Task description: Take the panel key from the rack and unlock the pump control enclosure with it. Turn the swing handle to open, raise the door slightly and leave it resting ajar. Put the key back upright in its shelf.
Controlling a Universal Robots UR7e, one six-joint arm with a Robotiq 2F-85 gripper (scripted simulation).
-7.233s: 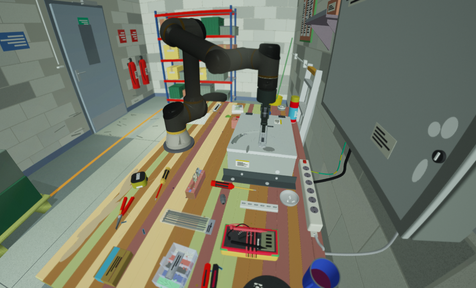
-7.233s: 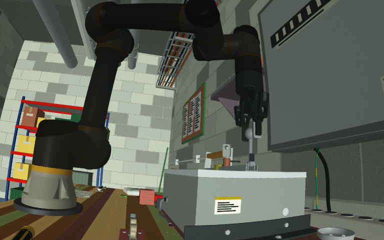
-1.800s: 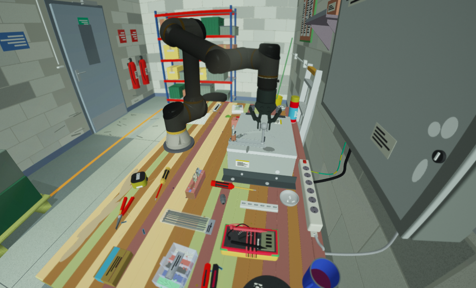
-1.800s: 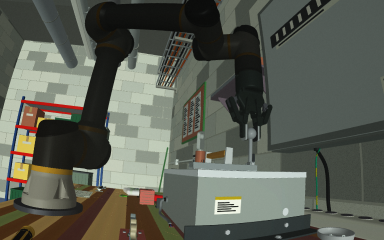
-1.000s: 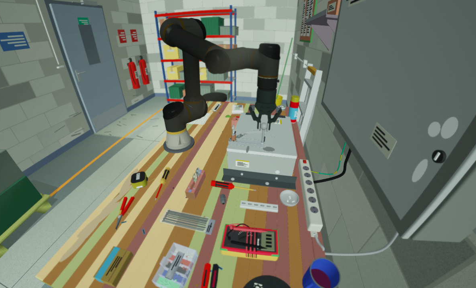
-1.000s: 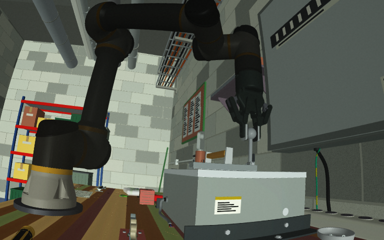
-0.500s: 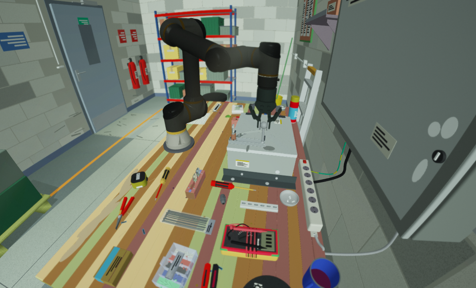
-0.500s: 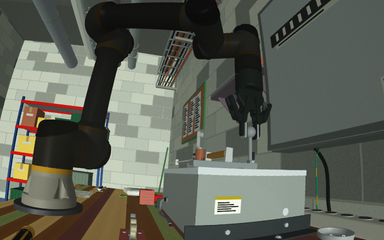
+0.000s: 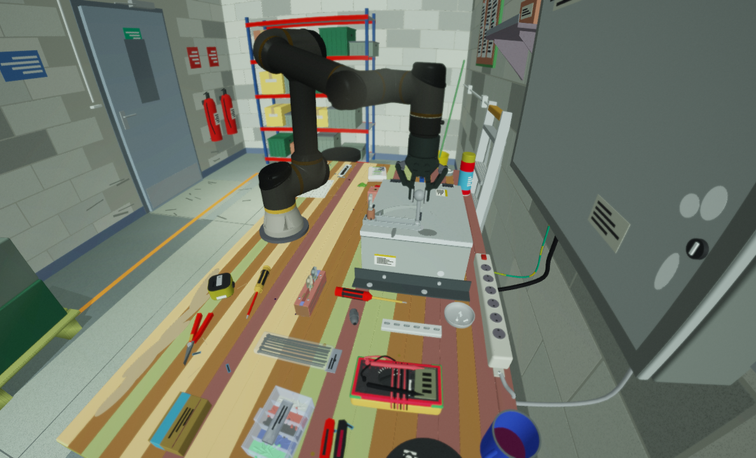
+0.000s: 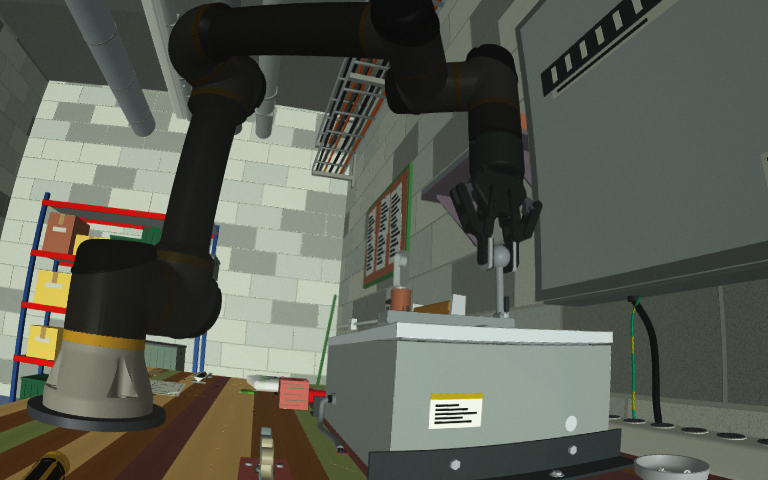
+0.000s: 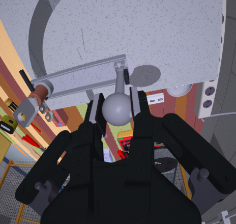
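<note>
The grey ball knob of the swing handle stands on a thin post above the enclosure lid, and my gripper is clamped around it from above. The knob tops the post at one end of a flat handle bar lying across the lid. At the bar's other end the panel key sits in the lock, with its copper collar and grey bow visible. The grey pump control enclosure rests on the workbench near the wall. Its door on top is slightly raised.
A blue cup sits at the bench's near edge. A white power strip runs along the right side. A red multimeter, screwdrivers, pliers and a tape measure lie on the bench. A large grey cabinet hangs close on the right.
</note>
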